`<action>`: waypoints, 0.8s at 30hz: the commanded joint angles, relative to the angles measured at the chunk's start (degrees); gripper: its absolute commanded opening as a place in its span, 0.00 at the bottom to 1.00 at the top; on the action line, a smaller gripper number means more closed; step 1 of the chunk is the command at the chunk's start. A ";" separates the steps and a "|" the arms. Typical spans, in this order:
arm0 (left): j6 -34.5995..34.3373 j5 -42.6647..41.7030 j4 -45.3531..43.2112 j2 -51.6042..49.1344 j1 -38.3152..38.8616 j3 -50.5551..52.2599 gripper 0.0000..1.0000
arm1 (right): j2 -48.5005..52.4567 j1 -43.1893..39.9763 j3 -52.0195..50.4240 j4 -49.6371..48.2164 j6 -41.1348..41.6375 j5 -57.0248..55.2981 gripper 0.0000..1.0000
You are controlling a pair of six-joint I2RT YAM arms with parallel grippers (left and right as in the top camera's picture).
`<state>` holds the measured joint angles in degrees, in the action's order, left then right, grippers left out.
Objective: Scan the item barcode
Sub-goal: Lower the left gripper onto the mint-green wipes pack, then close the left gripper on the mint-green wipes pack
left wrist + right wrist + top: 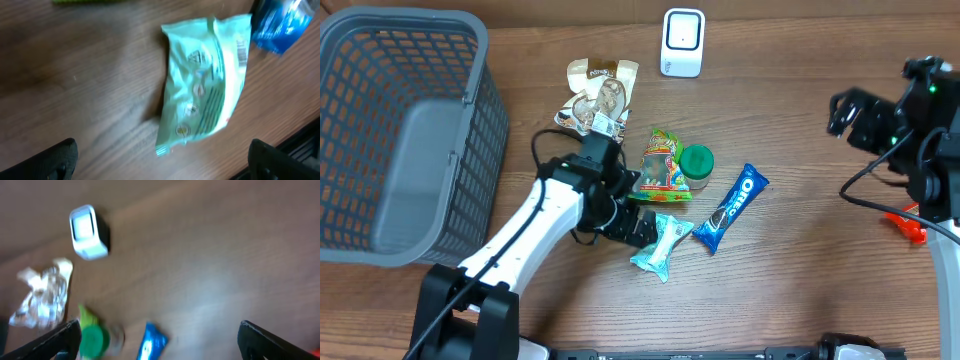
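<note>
Noted left fingers [55, 160] spread wide above mint-green packet [205, 85] on surface [75, 75], holding nothing; right fingers [270, 340] likewise wide, empty, well apart.

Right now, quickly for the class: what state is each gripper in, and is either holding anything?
Left gripper: open, holding nothing, above the pale green packet.
Right gripper: open, holding nothing.

The mint-green packet [205, 80] lies flat, barcode [241, 51] side up, well apart from the upright white scanner [682, 42].
</note>
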<state>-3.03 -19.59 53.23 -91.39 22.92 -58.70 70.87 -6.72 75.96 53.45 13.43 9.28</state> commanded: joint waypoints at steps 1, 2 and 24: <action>-1.31 4.02 0.98 1.18 3.19 -1.31 1.00 | -0.57 0.13 0.92 2.16 0.26 3.96 1.00; -1.31 4.13 0.98 1.18 4.50 -1.31 1.00 | -0.59 0.15 0.92 3.17 0.20 3.80 1.00; -1.36 12.94 -2.45 1.16 13.51 3.63 1.00 | -0.59 0.15 0.92 3.89 0.26 3.48 1.00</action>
<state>-4.34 -7.75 52.53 -91.35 35.22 -57.63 70.87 -6.72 75.96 57.56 13.50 12.25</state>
